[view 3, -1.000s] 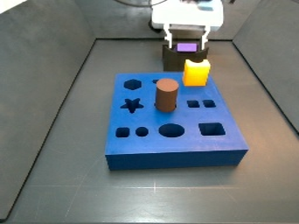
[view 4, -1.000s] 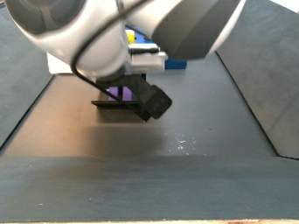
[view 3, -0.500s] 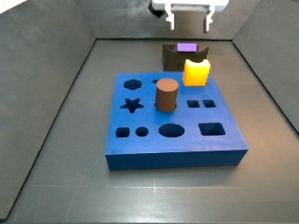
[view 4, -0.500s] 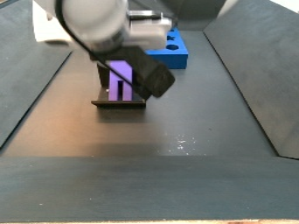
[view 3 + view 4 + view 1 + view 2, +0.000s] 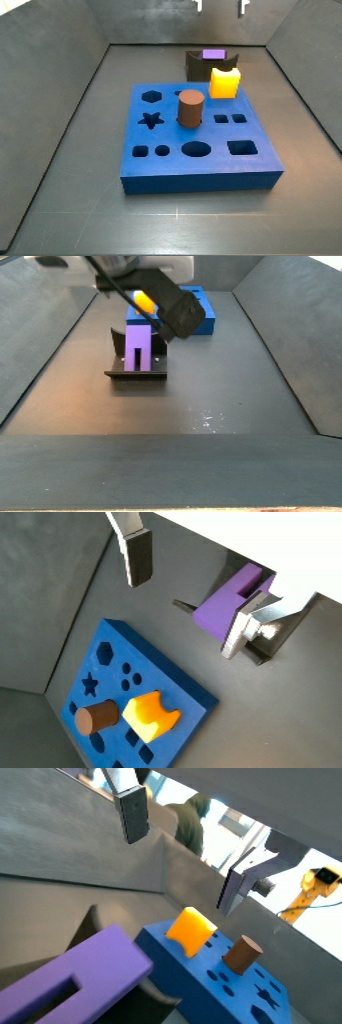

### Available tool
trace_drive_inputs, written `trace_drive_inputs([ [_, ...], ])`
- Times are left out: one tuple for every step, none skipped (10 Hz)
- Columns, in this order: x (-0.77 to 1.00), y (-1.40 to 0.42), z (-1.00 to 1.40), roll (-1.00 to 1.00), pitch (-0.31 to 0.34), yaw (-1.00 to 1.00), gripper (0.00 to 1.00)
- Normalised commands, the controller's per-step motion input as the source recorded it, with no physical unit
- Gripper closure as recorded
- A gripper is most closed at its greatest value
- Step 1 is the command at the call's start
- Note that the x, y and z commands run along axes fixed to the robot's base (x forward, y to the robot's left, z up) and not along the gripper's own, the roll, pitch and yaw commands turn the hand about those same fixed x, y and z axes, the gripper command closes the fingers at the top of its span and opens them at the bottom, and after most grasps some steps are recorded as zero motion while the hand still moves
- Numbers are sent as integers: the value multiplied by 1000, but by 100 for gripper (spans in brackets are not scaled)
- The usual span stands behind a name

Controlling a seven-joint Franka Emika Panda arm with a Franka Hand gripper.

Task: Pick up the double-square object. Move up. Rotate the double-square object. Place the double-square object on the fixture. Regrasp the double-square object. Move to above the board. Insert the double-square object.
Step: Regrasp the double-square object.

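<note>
Since a second ago the tool, already clear of the double-square object, has risen further away from the fixture; in a side view only its fingertips show at the top edge, high above.

Wrist view: tool spread wide, nothing between the silver fingers. Purple double-square object sits in the fixture, well clear of the fingers. Blue board lies beside the fixture, yellow block and brown cylinder standing in it.

Wrist view: tool again spread and empty. Double-square object fills the near corner, board beyond it with yellow block and cylinder.

Side view: double-square object on top of the dark fixture, just behind the yellow block. Board in front of the fixture on the table, brown cylinder upright on it.

Side view: double-square object stands upright in the fixture, slot visible down its face. Board behind the fixture. Arm housing overhead; fingers not clear here.

Step, as I judge it: placing on the fixture is done, regrasp is next. That needs the tool to descend over the fixture and close on the piece in the new orientation.
</note>
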Motion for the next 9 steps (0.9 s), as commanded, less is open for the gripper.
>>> trace_drive_inputs([
  [-104, -670, 677, 1000, 43, 21, 0],
  [-114, -475, 443, 1000, 33, 20, 0],
  [-102, -372, 310, 1000, 30, 20, 0],
  [-71, -211, 112, 1000, 28, 20, 0],
  [-29, -52, 30, 1000, 29, 20, 0],
  [-18, -20, 20, 1000, 29, 20, 0],
  [-22, -25, 11, 1000, 26, 20, 0],
  [-39, -26, 19, 1000, 20, 21, 0],
  [-44, -30, 15, 1000, 15, 21, 0],
])
